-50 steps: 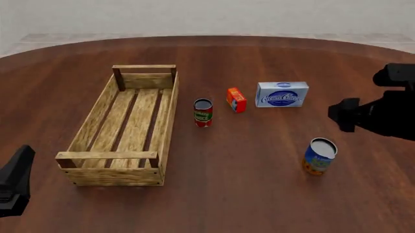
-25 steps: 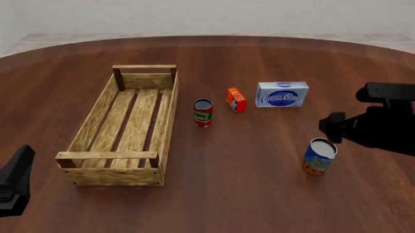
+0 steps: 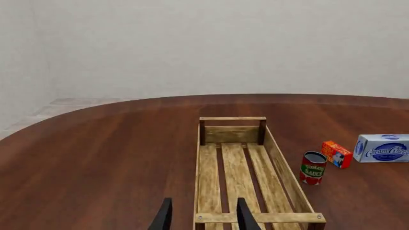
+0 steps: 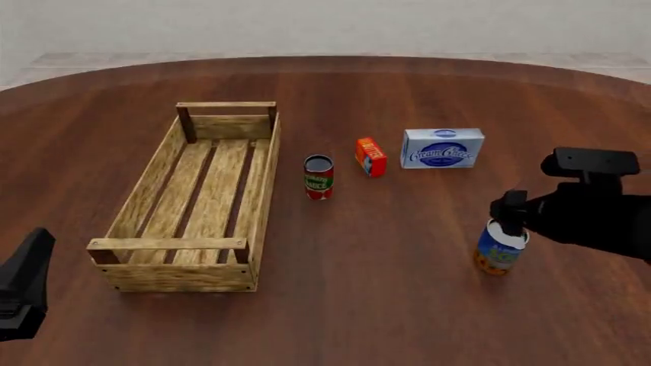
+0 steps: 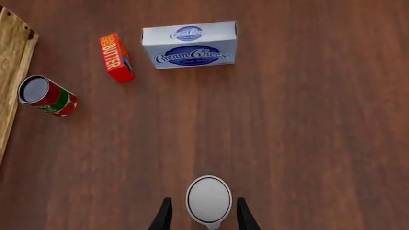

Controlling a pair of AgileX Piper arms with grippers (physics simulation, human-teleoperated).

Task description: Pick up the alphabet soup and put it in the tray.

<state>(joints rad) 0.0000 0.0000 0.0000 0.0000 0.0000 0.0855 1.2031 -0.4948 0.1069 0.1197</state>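
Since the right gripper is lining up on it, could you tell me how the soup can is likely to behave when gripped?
The soup can looks rigid, so it should not crush. Its round, smooth wall may slip or twist unless the right gripper, open astride it, closes centred. It stands upright and taller than wide, so an off-centre touch could tip it, and then it would probably roll.

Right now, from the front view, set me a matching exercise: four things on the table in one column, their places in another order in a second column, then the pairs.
Things:
1. alphabet soup
2. tray
3. red-and-green can
4. blue-and-white box

Places:
A. far right of the row of three small items
B. directly below the right gripper, near right of the table
C. left part of the table, nothing inside
D. just right of the long wooden crate

Pairs: 1-B, 2-C, 3-D, 4-A
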